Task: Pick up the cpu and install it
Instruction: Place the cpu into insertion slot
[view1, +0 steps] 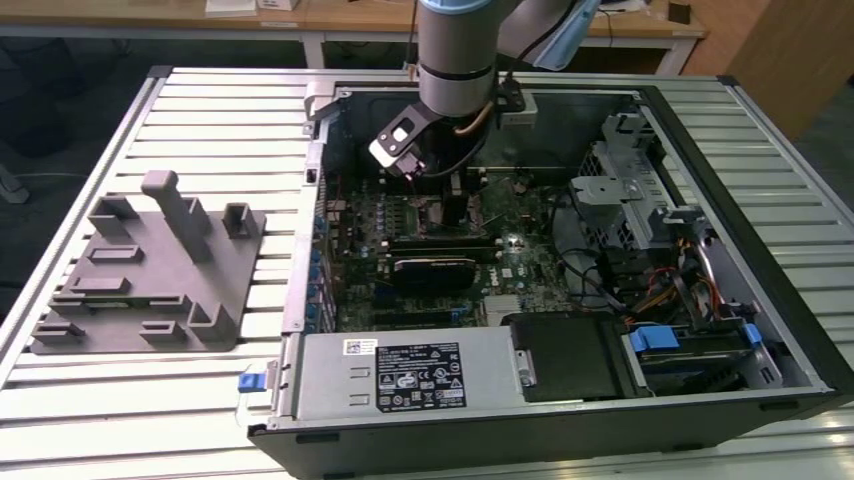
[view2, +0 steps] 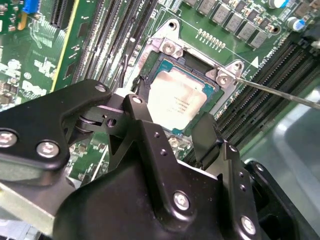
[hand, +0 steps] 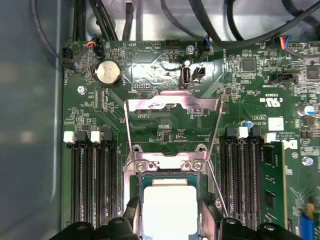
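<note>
The cpu, a small square chip with a shiny silver top, lies level in or just over the open socket frame on the green motherboard. My gripper straddles it, one black finger beside one edge and the other beside the opposite edge, not yet shut on the chip. The socket's metal load plate is flipped back open, and its thin wire lever stands free to one side. In the exterior view the arm reaches down into the open computer case.
Black memory slots flank the socket on both sides, with one green memory stick fitted. Cables run along the board's edge. A grey fixture sits on the slatted table at the exterior view's left; the power supply is at the case front.
</note>
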